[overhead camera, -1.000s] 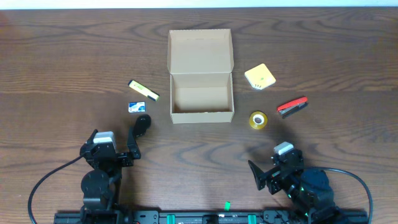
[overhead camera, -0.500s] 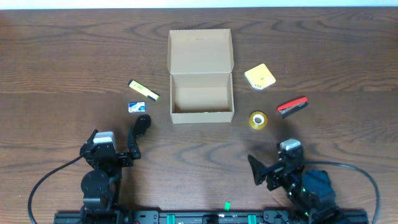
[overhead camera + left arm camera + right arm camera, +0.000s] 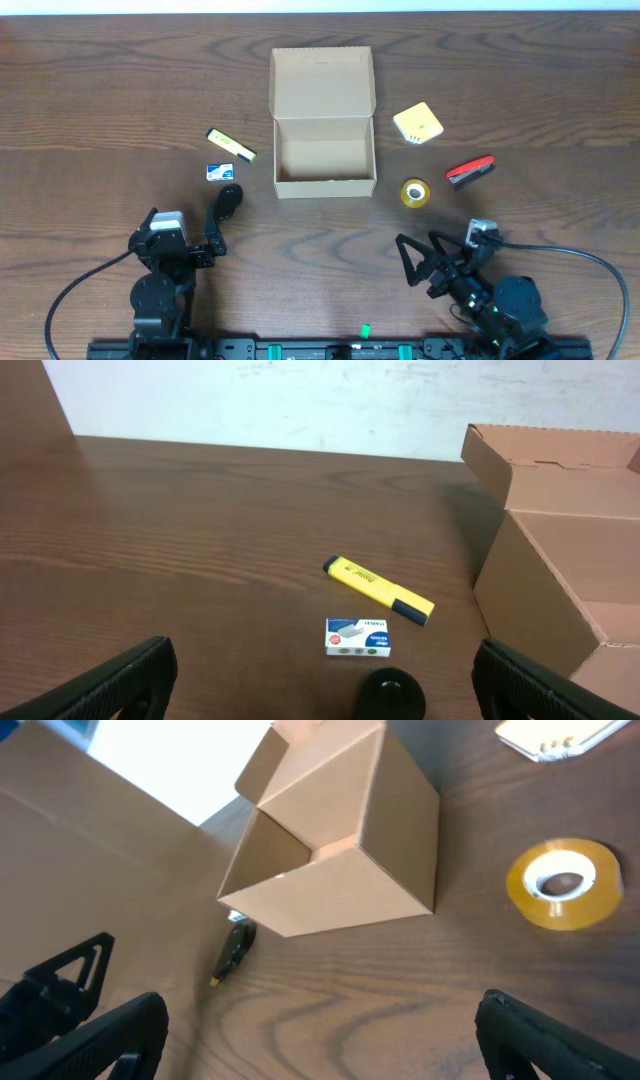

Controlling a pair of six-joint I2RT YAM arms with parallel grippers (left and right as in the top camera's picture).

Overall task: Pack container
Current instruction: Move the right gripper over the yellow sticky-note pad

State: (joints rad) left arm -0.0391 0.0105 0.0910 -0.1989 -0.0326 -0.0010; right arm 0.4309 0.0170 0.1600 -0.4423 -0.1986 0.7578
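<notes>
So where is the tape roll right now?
Overhead view: the yellow tape roll lies on the right side of the table, just off the near-right corner of the cardboard box, with the red stapler further right.

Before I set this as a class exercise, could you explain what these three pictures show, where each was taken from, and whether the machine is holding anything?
The machine is two robot arms at a wooden table. One picture looks down from above; the other two come from a camera on each wrist, so the dark shapes in their bottom corners are that arm's own fingers. In the middle stands an open, empty cardboard box. Left of it lie a yellow highlighter and a small staples box; right of it a yellow notepad, a red stapler and a tape roll. The left end effector and the right end effector are both open and hold nothing.
</notes>
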